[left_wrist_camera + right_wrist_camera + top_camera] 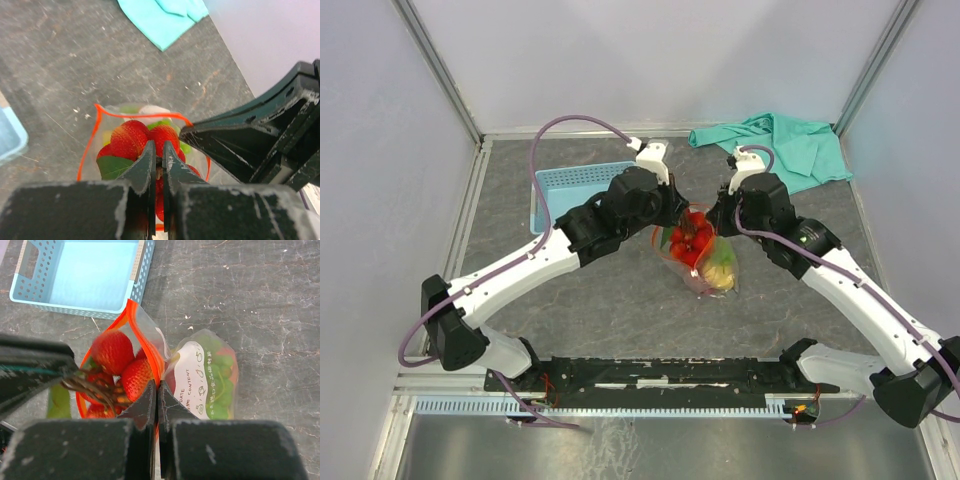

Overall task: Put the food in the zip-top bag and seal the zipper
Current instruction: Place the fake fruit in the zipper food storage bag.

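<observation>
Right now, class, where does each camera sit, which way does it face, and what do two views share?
Top external: above and behind the bases, looking down at the grey table; both arms show, meeting over the clear zip-top bag.
Left wrist: looks along its shut fingers at red toy strawberries in the bag.
Right wrist: looks down past its shut fingers, pinching the bag's red-orange zipper strip.
Shared: both wrist views show the strawberries.

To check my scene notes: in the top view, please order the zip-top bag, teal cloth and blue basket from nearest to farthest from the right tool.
From the right tool:
1. zip-top bag, in its grip, at the middle.
2. teal cloth, at the back right.
3. blue basket, at the back left.
</observation>
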Controlling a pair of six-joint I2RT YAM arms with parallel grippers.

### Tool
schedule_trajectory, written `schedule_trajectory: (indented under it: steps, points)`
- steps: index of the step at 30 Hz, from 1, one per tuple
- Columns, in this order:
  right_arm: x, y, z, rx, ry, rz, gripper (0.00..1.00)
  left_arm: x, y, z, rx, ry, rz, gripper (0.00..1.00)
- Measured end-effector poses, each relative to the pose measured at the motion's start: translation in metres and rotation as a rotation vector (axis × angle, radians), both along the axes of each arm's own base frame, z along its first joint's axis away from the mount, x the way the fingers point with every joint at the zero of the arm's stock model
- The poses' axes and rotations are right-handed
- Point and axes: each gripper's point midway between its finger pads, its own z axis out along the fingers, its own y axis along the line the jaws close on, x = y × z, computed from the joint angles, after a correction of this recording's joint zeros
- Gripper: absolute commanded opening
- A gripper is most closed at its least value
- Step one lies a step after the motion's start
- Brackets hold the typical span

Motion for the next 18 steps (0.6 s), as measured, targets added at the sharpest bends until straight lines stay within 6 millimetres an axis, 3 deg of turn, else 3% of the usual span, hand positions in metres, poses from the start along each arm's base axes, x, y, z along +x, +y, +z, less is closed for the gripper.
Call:
schedule_trajectory:
  steps: [3, 10, 13, 18]
  points:
    - [0.000, 0.001, -0.001, 0.010, -0.007, 0.001, 0.01, -0.010, -0.006, -0.014, -0.016, 0.062, -0.041, 0.03]
    - [-0.004, 0.002, -0.001, 0.044, -0.033, 0.014, 0.01, -0.029, -0.015, -0.066, -0.026, 0.240, -0.072, 0.03]
    - [-0.005, 0.005, 0.001, 0.060, -0.039, 0.025, 0.01, -0.030, -0.017, -0.085, -0.025, 0.293, -0.052, 0.03]
    - [-0.008, 0.009, 0.003, 0.088, -0.044, 0.048, 0.01, -0.021, -0.020, -0.098, -0.066, 0.333, 0.003, 0.04]
